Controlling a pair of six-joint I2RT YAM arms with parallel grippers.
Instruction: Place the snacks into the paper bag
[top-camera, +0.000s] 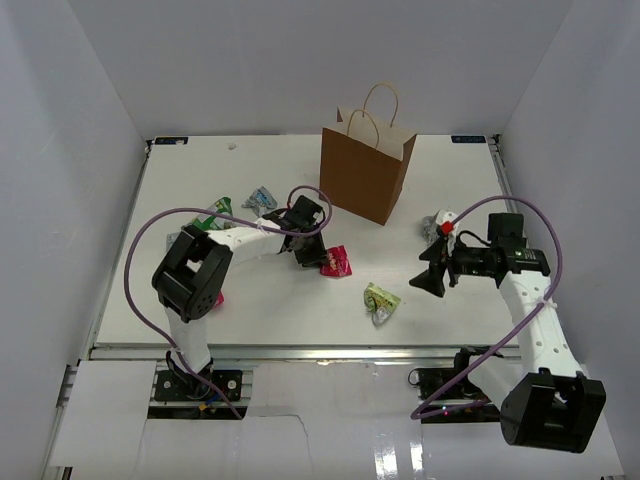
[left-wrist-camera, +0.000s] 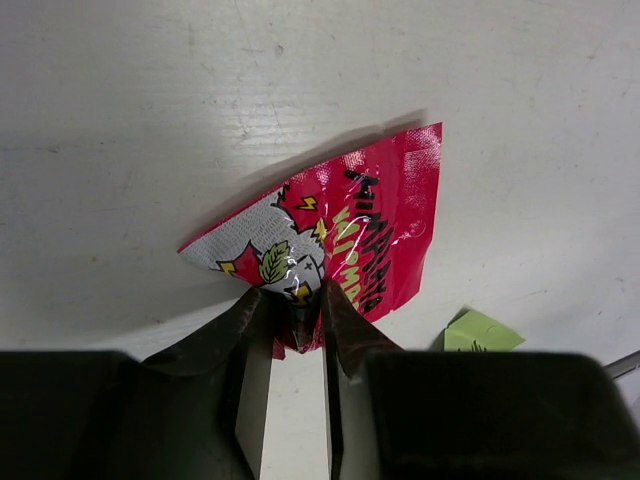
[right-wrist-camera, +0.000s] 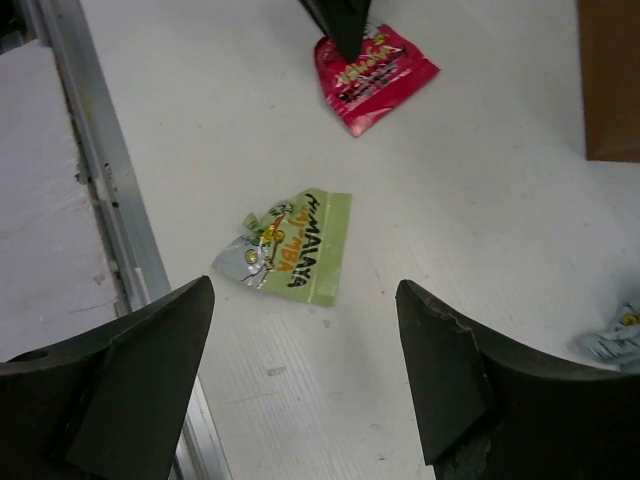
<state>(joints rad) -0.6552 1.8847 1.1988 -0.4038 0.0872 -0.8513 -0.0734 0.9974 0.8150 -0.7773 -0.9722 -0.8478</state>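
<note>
presently, item by item.

- left jaws: narrow, pinched on the near edge of the red packet (left-wrist-camera: 350, 235). whether that packet rests flat on the counter (top-camera: 270, 310) or is tipped up cannot be told.
- red packet, place: mid-counter, on the near left side of the paper bag (top-camera: 368, 175) and apart from it.
- paper bag: brown, upright at the far middle of the counter, with both looped handles standing up.
- right jaws: wide, holding nothing, raised above the counter on the right side and turned toward the middle.
- yellow-green packet (right-wrist-camera: 290, 250): flat on the counter, lettering up, ahead of the right jaws and between the lines of their two tips. it lies near the red packet but does not touch it, and a green corner of it shows at the lower right of the left wrist view.
- silver-grey packet (top-camera: 432, 224): crumpled, just beside the right wrist, between it and the bag's right side.
- pale silver packet (top-camera: 260, 198): behind the left arm (top-camera: 245, 242), left of the bag.
- green packet (top-camera: 210, 215): near the pale silver one, partly hidden by the purple cable (top-camera: 140, 250) that loops over the left arm.
- pink scrap (top-camera: 218, 297): under the left arm's elbow, too hidden to identify.
- metal rail (right-wrist-camera: 90, 180): runs along the counter's near edge.
</note>
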